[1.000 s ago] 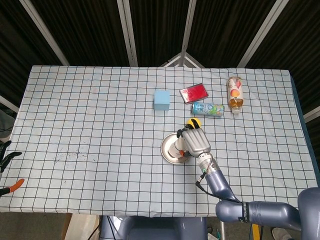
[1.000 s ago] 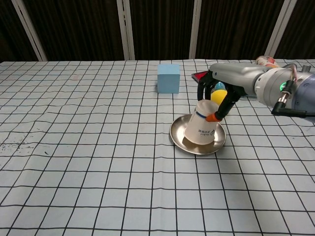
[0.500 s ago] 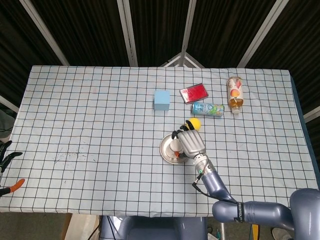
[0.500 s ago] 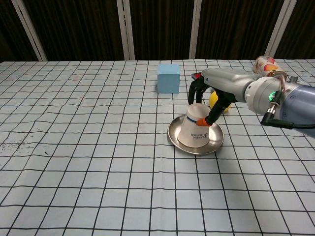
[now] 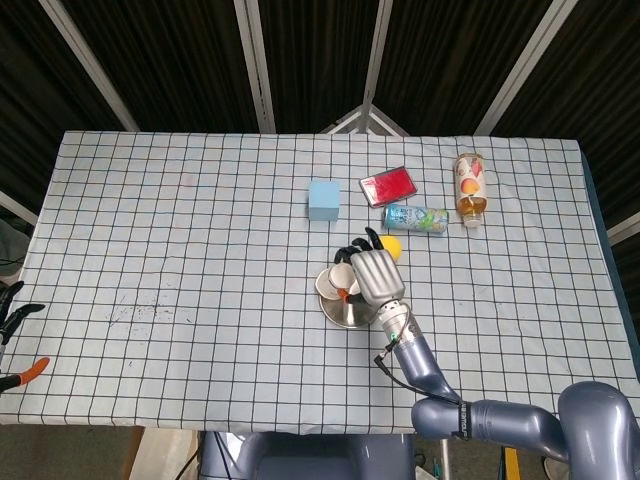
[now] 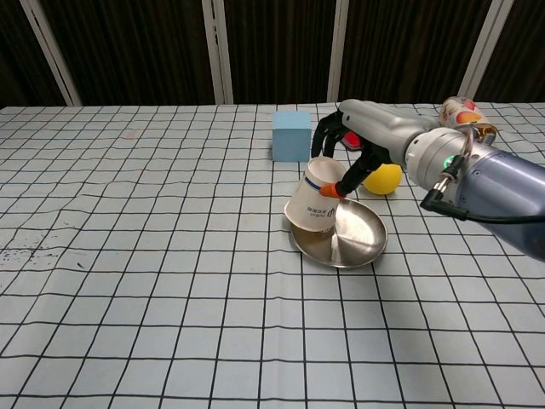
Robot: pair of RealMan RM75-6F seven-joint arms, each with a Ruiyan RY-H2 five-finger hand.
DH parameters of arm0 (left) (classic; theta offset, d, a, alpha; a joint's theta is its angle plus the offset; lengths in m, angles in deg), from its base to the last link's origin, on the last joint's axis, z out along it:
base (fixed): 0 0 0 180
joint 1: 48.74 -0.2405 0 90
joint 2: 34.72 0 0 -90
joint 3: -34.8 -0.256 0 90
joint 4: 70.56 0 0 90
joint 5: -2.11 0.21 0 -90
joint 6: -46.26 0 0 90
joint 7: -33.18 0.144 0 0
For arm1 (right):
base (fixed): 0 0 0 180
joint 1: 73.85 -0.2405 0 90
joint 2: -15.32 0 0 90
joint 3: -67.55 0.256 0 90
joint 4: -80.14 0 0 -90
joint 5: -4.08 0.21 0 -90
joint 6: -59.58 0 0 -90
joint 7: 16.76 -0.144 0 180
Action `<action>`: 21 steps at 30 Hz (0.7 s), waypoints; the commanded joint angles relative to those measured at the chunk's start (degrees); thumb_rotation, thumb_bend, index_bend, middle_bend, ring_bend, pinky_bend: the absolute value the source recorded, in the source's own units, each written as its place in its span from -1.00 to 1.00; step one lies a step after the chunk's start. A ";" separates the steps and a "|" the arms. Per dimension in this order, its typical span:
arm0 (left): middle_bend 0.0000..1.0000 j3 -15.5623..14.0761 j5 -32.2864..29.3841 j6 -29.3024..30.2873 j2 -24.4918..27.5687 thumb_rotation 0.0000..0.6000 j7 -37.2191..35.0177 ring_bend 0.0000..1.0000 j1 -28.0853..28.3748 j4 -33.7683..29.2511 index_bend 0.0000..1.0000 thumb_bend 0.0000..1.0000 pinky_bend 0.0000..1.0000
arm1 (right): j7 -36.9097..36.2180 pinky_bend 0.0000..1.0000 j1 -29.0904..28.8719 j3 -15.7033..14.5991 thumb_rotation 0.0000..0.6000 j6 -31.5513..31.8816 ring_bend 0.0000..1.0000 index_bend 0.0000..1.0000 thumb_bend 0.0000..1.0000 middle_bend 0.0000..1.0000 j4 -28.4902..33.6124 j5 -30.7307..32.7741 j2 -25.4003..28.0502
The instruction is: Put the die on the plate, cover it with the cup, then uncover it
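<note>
My right hand (image 5: 372, 276) (image 6: 345, 141) grips a white paper cup (image 5: 336, 281) (image 6: 312, 205). The cup hangs mouth down and tilted, over the left rim of the metal plate (image 5: 348, 312) (image 6: 351, 244). The bare part of the plate has nothing on it. A light blue cube (image 5: 323, 199) (image 6: 292, 135) stands on the table beyond the plate; I cannot tell whether it is the die. I cannot see inside the cup. My left hand (image 5: 16, 338) shows only at the left edge of the head view, off the table, fingers apart and holding nothing.
A yellow ball (image 5: 392, 246) (image 6: 381, 177) lies just behind the plate, by my right hand. Further back are a red packet (image 5: 388, 185), a lying can (image 5: 415, 218) and a bottle (image 5: 470, 187). The checked cloth covers the whole table.
The cup stood mouth down on the plate; my right hand has now raised it and tipped it towards the plate's left rim, uncovering the plate.
</note>
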 commanded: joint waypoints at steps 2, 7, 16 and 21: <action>-1.00 0.02 -0.04 0.04 -0.03 1.00 0.09 -1.00 -0.02 0.02 -0.53 -0.41 -0.95 | -0.32 -1.00 0.49 -0.07 1.00 0.05 -0.55 0.30 -0.07 -0.02 -1.39 -0.28 -0.26; -1.00 -0.01 -0.09 -0.18 -0.09 1.00 0.42 -1.00 0.06 -0.04 -0.52 -0.41 -0.95 | 0.29 -1.00 1.27 -1.01 1.00 -0.10 -0.55 0.32 -0.07 -0.02 -2.27 -1.37 0.64; -1.00 -0.10 -0.02 -0.27 -0.30 1.00 1.25 -1.00 0.09 -0.33 -0.52 -0.41 -0.95 | 1.96 -1.00 3.53 -4.20 1.00 -1.02 -0.55 0.45 -0.07 -0.02 2.27 -3.81 5.38; -1.00 -0.21 0.05 -0.37 -0.46 1.00 1.89 -1.00 0.11 -0.55 -0.51 -0.41 -0.95 | 3.23 -1.00 4.35 -5.95 1.00 -0.72 -0.55 0.50 -0.07 -0.02 6.69 -6.25 7.14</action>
